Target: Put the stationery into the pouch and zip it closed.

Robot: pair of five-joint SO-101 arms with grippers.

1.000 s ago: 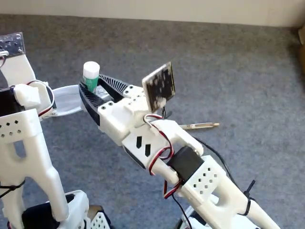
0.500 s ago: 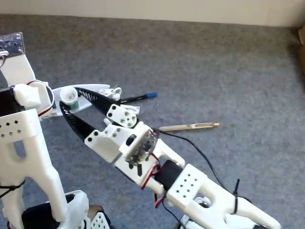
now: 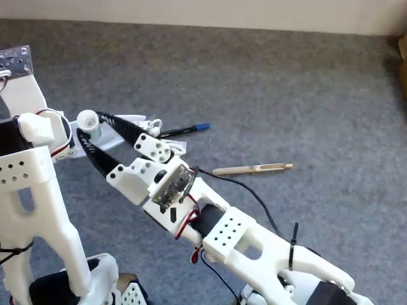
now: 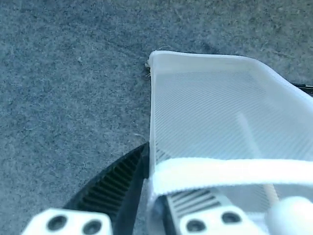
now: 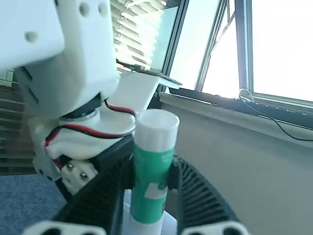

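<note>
On the grey carpet a blue-capped pen lies just beside the pouch, and a beige pen lies farther off, near the right arm. The left arm stands close behind the glue stick, a green tube with a white cap, held upright. The right tool pinches it just above the pouch's mouth. The pouch is white mesh with a white band along its opening. The left tool is clamped on its rim. A thin pale shape shows through the mesh; what it is cannot be told.
</note>
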